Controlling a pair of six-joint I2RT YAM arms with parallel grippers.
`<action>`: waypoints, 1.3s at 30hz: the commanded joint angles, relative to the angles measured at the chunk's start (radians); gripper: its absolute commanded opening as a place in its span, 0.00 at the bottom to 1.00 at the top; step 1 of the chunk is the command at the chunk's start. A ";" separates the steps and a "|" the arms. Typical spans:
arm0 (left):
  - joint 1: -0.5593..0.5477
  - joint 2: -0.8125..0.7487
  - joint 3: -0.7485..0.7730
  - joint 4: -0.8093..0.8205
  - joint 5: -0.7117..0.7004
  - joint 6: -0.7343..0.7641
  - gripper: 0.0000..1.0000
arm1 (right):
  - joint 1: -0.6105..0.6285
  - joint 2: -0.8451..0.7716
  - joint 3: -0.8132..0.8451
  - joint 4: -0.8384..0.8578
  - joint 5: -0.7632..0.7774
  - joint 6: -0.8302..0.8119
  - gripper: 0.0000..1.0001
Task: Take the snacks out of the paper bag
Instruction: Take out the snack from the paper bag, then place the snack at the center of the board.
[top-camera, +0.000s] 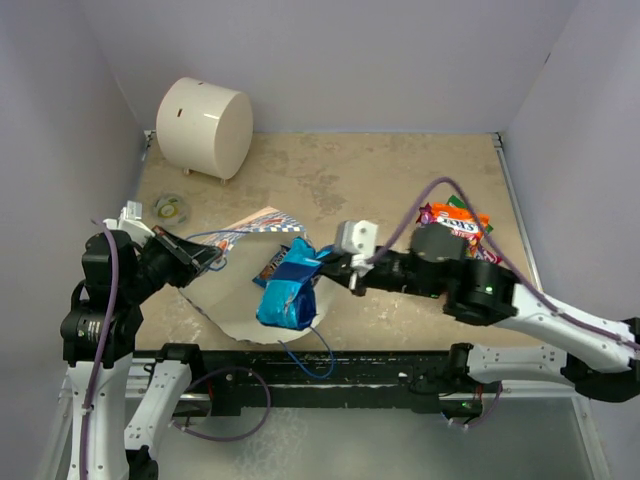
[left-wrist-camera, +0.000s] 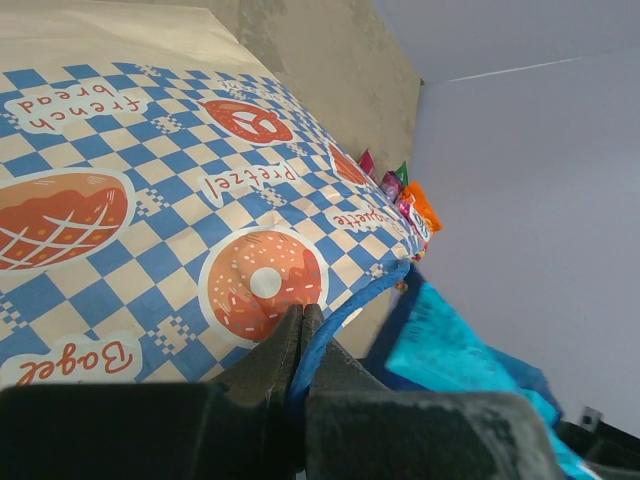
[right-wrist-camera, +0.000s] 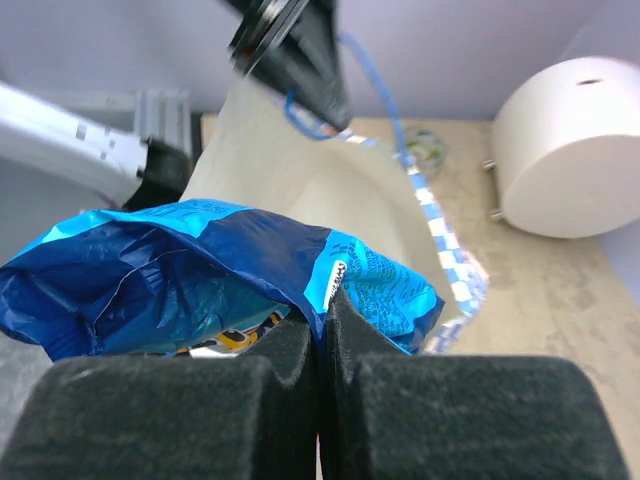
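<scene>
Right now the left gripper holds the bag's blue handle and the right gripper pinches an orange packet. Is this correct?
Not quite. The right gripper pinches a blue packet, not an orange one, as the right wrist view shows. The left gripper does hold the blue handle of the bag.

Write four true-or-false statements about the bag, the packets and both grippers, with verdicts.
1. The left gripper is shut on the thin blue cord handle of the blue-and-white checked paper bag. True.
2. The right gripper is open and empty. False: it pinches the shiny blue snack packet.
3. Bright orange and red packets lie outside the bag, at the far right. True.
4. The large cream cylinder sits inside the bag. False: it stands apart, far left.
</scene>
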 joint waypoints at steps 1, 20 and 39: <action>-0.001 0.009 0.021 -0.019 -0.048 0.004 0.00 | 0.002 -0.107 0.156 0.061 0.364 0.118 0.00; -0.001 -0.016 0.034 -0.078 -0.051 -0.013 0.00 | -0.421 0.170 0.041 0.175 0.719 0.130 0.00; -0.001 -0.017 0.042 -0.087 -0.039 -0.013 0.00 | -0.568 0.287 -0.337 0.192 0.514 0.144 0.00</action>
